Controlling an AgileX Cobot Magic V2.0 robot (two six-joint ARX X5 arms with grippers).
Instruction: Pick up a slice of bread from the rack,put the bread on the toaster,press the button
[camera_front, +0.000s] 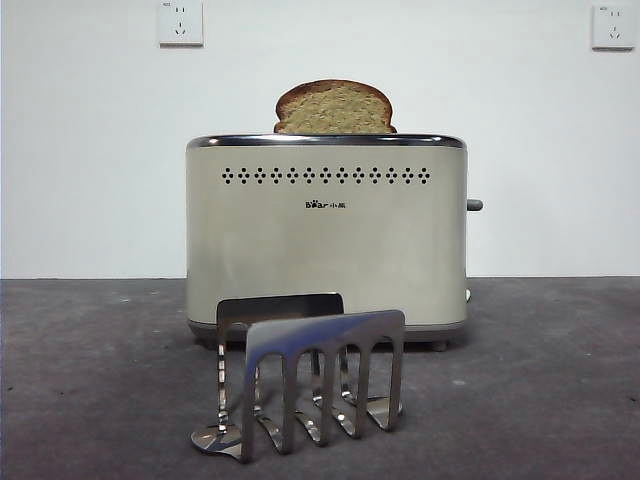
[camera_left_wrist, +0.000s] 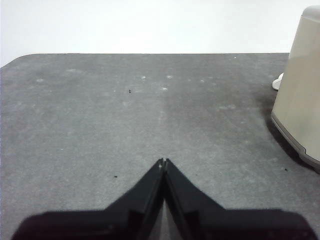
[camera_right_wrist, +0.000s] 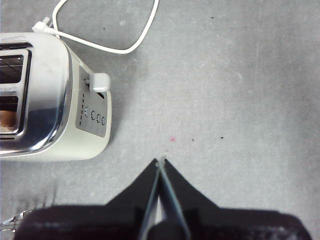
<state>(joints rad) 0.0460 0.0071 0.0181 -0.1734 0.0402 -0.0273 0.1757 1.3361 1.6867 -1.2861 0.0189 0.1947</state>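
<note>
Toaster (camera_front: 325, 235): large, boxy, cream-beige, smooth-sided; chrome rim on top, row of small dark vent holes, small logo; stood at frame centre in the front view.
Slice of bread (camera_front: 334, 108): tan, speckled, dark brown crust, domed top; sat upright in the toaster's slot, upper part showing above the rim.
Button (camera_front: 474, 205): small stubby grey knob, stuck out from the toaster's narrow side at frame right; seemed high in its slot in the right wrist view.
Rack (camera_front: 305, 375): shiny steel, comb-like slotted upright plates; low, in front of the toaster at lower centre; no bread in it.
Worktop (camera_front: 540, 380): dark grey, matt, faintly speckled.
Cable (camera_right_wrist: 107, 35): thin, white, looped on the worktop by the toaster.
Left hand (camera_left_wrist: 163, 161): black jaws together, nothing held, beside the toaster.
Right hand (camera_right_wrist: 162, 161): black jaws together, nothing held, near the button end.
</note>
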